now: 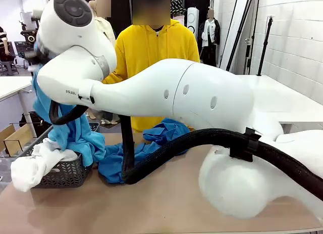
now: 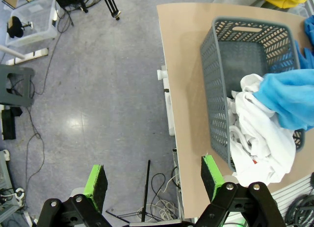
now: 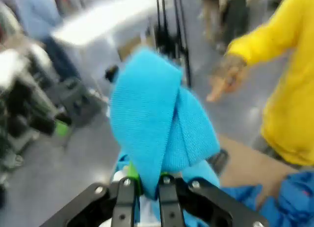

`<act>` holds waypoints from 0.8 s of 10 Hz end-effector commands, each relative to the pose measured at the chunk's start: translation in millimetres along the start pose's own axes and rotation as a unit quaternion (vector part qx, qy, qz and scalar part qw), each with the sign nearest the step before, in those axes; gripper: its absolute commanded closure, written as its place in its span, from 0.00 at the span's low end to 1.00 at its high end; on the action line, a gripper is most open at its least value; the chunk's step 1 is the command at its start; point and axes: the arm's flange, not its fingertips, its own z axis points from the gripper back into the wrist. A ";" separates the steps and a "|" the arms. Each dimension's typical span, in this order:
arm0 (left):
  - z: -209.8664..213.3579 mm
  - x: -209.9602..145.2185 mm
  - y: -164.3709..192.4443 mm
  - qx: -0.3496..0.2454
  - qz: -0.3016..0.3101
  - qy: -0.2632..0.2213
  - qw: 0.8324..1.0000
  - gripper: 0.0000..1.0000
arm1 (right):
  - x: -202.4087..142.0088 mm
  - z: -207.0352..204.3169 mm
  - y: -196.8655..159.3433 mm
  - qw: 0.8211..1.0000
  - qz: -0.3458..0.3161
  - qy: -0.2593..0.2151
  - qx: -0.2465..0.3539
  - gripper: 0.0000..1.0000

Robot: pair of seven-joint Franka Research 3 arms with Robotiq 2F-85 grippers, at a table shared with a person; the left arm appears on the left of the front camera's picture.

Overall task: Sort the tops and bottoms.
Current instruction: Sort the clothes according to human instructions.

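Note:
My right arm reaches across the table to the left, and its gripper (image 3: 146, 184) is shut on a light blue garment (image 3: 157, 124). That garment (image 1: 75, 135) hangs above the grey basket (image 1: 63, 174) at the table's left end. A white garment (image 2: 260, 134) lies in the basket (image 2: 221, 65) and spills over its rim (image 1: 30, 168). More blue clothing (image 1: 151, 145) is heaped on the table in front of the person in a yellow hoodie (image 1: 154, 49). My left gripper (image 2: 152, 180) is open, with nothing between its fingers, off the table's left edge above the floor.
The wooden table (image 1: 151, 203) has bare room at the front. Left of it lie grey floor, cables and a clear plastic box (image 2: 29, 21). The person's hand (image 3: 225, 80) hangs near the table's far side. My right arm's black hose (image 1: 202, 140) crosses the table.

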 end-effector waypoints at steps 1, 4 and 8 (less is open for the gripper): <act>1.2 -2.3 1.2 0.007 -0.006 0.004 1.000 0.00 | 166.1 -201.6 95.0 0.991 0.044 0.124 -0.009 1.00; 1.2 -2.3 1.2 0.007 -0.006 0.004 1.000 0.00 | -45.8 -35.9 -1.9 0.992 0.034 0.123 -0.024 1.00; 1.2 -2.3 1.2 0.007 -0.006 0.004 1.000 0.00 | -45.8 -35.9 -1.9 0.992 0.034 0.123 -0.024 1.00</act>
